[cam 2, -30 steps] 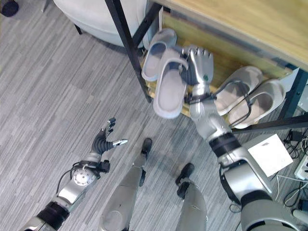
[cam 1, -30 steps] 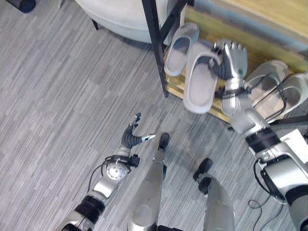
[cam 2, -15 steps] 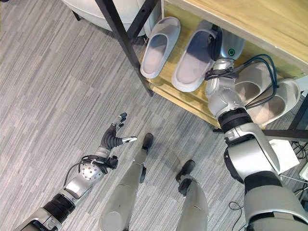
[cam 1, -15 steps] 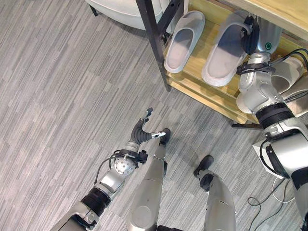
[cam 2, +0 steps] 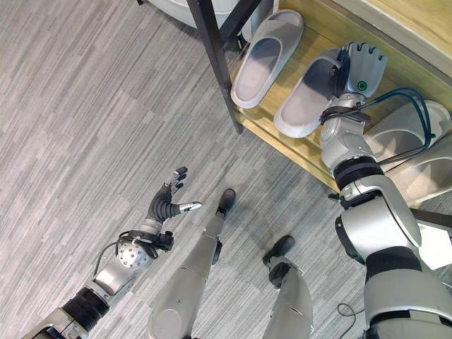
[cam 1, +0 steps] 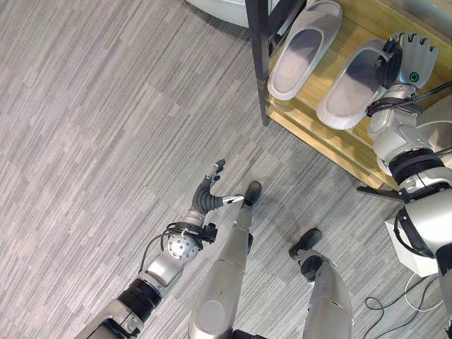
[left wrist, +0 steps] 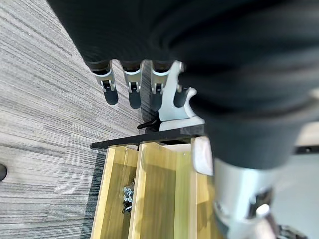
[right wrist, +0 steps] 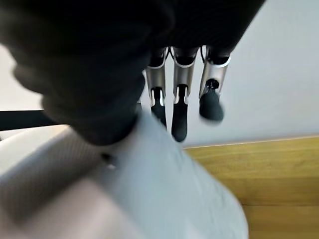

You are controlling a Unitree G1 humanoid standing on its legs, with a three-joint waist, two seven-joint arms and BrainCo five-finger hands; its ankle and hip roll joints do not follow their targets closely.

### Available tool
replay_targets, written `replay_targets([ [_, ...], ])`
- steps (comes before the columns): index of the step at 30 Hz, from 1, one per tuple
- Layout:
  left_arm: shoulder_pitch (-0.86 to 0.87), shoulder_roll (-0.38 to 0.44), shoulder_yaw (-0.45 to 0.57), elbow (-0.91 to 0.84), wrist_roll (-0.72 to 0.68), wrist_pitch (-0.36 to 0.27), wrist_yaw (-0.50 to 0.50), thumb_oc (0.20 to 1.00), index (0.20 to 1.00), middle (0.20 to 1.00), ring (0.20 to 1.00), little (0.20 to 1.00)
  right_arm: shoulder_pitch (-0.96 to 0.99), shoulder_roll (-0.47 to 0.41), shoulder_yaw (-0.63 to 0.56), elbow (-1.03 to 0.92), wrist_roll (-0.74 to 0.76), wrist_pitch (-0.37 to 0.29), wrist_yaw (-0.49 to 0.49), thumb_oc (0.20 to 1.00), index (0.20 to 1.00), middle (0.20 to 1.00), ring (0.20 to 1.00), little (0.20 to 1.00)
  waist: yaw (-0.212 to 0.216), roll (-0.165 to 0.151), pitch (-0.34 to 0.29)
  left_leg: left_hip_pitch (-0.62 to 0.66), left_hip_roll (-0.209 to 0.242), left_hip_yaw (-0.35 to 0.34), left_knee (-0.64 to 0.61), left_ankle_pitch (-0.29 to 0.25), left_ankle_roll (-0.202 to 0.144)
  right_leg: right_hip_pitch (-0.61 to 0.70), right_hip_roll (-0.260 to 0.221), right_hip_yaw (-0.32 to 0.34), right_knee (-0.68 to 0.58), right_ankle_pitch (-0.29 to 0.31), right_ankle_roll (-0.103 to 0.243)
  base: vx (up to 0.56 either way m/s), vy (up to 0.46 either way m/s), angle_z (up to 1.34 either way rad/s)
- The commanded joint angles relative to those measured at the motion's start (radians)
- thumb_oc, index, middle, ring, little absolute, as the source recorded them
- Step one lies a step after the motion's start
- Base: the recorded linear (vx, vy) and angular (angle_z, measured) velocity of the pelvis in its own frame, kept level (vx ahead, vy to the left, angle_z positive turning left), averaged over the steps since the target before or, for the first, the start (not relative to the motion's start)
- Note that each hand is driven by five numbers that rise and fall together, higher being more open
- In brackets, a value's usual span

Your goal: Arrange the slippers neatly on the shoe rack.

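Grey striped carpet floor (cam 1: pixel 106 127), white wall (right wrist: pixel 279 74)

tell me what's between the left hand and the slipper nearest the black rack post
Bare grey floor, then the black rack post itself. In the right eye view the left hand hangs open over the floor, and the slipper lies on the wooden shelf just past the post.

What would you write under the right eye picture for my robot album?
Robot's right hand sets a grey slipper beside its partner on the wooden shoe rack.
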Motion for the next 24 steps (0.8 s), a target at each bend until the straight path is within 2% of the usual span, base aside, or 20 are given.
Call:
replay_targets([
  [1,-0.042,0.009,-0.013,-0.052,-0.042,-0.048,-0.007,1.0,1.0,1.0,1.0,1.0,-0.038,-0.061,0.005,-0.121,0.066,-0.039,0.0,1.0,1.0,1.0,1.0,1.0,0.009,-0.016,0.014,0.013,0.013,0.027,0.107,-0.216,-0.009,0.207,0.051,-0.001,-0.222,-0.017,0.062,0.01,0.005,0.06],
  [7,-0.046,0.008,-0.007,-0.034,-0.048,-0.04,-0.007,1.0,1.0,1.0,1.0,1.0,-0.018,-0.023,-0.021,-0.135,0.123,-0.064,-0.003,1.0,1.0,1.0,1.0,1.0,0.002,-0.018,0.02,0.039,0.012,0.031,0.097,-0.215,-0.007,0.227,0.053,0.004,-0.235,-0.013,0.058,0.0,0.014,-0.01],
  [15,-0.046,-0.02,0.006,-0.002,-0.029,-0.023,0.019,1.0,1.0,1.0,1.0,1.0,0.143,0.09,-0.249,-0.404,0.258,-0.124,-0.135,1.0,1.0,1.0,1.0,1.0,-0.027,-0.015,0.02,0.076,0.012,0.041,0.081,-0.222,0.0,0.251,0.052,0.016,-0.246,-0.007,0.058,0.0,0.029,-0.03],
  [16,-0.045,-0.022,0.009,-0.002,-0.025,-0.022,0.02,1.0,1.0,1.0,1.0,1.0,0.164,0.106,-0.274,-0.429,0.268,-0.133,-0.144,1.0,1.0,1.0,1.0,1.0,-0.026,-0.01,0.024,0.069,0.011,0.045,0.079,-0.192,0.007,0.248,0.049,0.004,-0.254,0.022,0.053,0.0,0.0,0.0],
  [17,-0.044,-0.022,0.013,-0.001,-0.022,-0.02,0.023,1.0,1.0,1.0,1.0,1.0,0.191,0.119,-0.296,-0.462,0.269,-0.136,-0.147,1.0,1.0,1.0,1.0,1.0,-0.033,-0.016,0.016,0.085,0.012,0.041,0.074,-0.219,0.002,0.261,0.051,0.016,-0.256,-0.001,0.058,-0.07,0.043,-0.01],
  [18,-0.044,-0.023,0.015,0.001,-0.016,-0.016,0.024,1.0,1.0,1.0,1.0,1.0,0.213,0.135,-0.312,-0.482,0.279,-0.144,-0.15,1.0,1.0,1.0,1.0,1.0,-0.033,-0.013,0.021,0.081,0.012,0.045,0.074,-0.194,0.008,0.257,0.048,0.006,-0.26,0.023,0.053,0.0,0.0,0.0],
  [19,-0.04,-0.023,0.017,0.0,-0.014,-0.014,0.024,1.0,1.0,1.0,1.0,1.0,0.239,0.151,-0.33,-0.497,0.289,-0.15,-0.151,1.0,1.0,1.0,1.0,1.0,-0.036,-0.012,0.021,0.085,0.012,0.047,0.072,-0.194,0.009,0.261,0.047,0.005,-0.261,0.024,0.054,0.0,0.0,0.0],
  [20,-0.039,-0.024,0.019,0.0,-0.012,-0.01,0.026,1.0,1.0,1.0,1.0,1.0,0.27,0.169,-0.356,-0.508,0.301,-0.154,-0.154,1.0,1.0,1.0,1.0,1.0,-0.044,-0.016,0.015,0.102,0.013,0.041,0.068,-0.221,0.004,0.276,0.048,0.019,-0.264,0.0,0.059,0.0,0.0,0.0],
  [21,-0.038,-0.022,0.019,-0.001,-0.009,-0.009,0.026,1.0,1.0,1.0,1.0,1.0,0.276,0.174,-0.364,-0.498,0.307,-0.156,-0.154,1.0,1.0,1.0,1.0,1.0,-0.04,-0.009,0.021,0.093,0.011,0.046,0.068,-0.191,0.009,0.268,0.045,0.007,-0.267,0.027,0.054,0.0,0.002,-0.05],
  [22,-0.038,-0.02,0.019,-0.001,-0.008,-0.009,0.027,1.0,1.0,1.0,1.0,1.0,0.275,0.173,-0.365,-0.496,0.313,-0.157,-0.151,1.0,1.0,1.0,1.0,1.0,-0.04,-0.008,0.021,0.093,0.012,0.046,0.067,-0.19,0.009,0.268,0.045,0.007,-0.267,0.028,0.054,-0.1,0.052,-0.06],
  [23,-0.037,-0.019,0.018,0.0,-0.006,-0.007,0.03,1.0,1.0,1.0,1.0,1.0,0.273,0.174,-0.366,-0.488,0.316,-0.156,-0.15,1.0,1.0,1.0,1.0,1.0,-0.04,-0.006,0.024,0.093,0.011,0.048,0.069,-0.191,0.009,0.266,0.044,0.008,-0.264,0.026,0.054,0.08,-0.041,-0.07],
  [24,-0.037,-0.02,0.018,0.0,-0.006,-0.006,0.031,1.0,1.0,1.0,1.0,1.0,0.272,0.174,-0.365,-0.487,0.316,-0.157,-0.149,1.0,1.0,1.0,1.0,1.0,-0.044,-0.011,0.018,0.102,0.012,0.043,0.066,-0.217,0.004,0.274,0.047,0.02,-0.262,0.002,0.059,0.08,-0.033,-0.06],
])
